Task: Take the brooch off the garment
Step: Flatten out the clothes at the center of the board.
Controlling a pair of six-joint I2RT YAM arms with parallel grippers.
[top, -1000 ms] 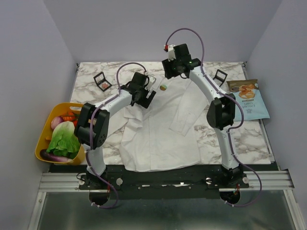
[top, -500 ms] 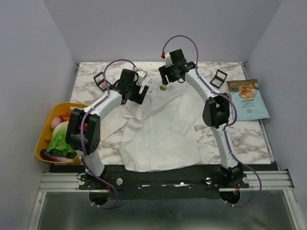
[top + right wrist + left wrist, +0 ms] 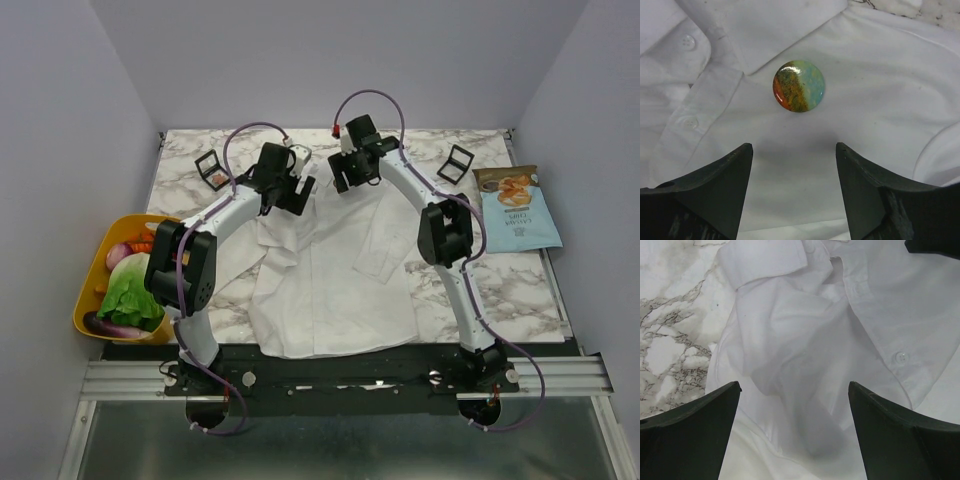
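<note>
Room: plain pale lilac walls [image 3: 300,60]. Worktop [image 3: 520,290]: white marble pattern, grey veins. Garment [image 3: 330,270]: thin white shirt, spread flat mid-worktop, rumpled at the collar. Yellow basket [image 3: 85,300] of vegetables at the left edge. Blue snack bag [image 3: 518,208] on the right, print too small to read. Two black square palettes [image 3: 211,168] at the back. Left end effector [image 3: 794,385]: fingers wide apart over crumpled fabric, empty. Right end effector [image 3: 792,147]: fingers apart, nothing gripped. Brooch [image 3: 799,86]: glossy disc, green/orange-red, on the shirt just below the collar tip, beside the button placket.
</note>
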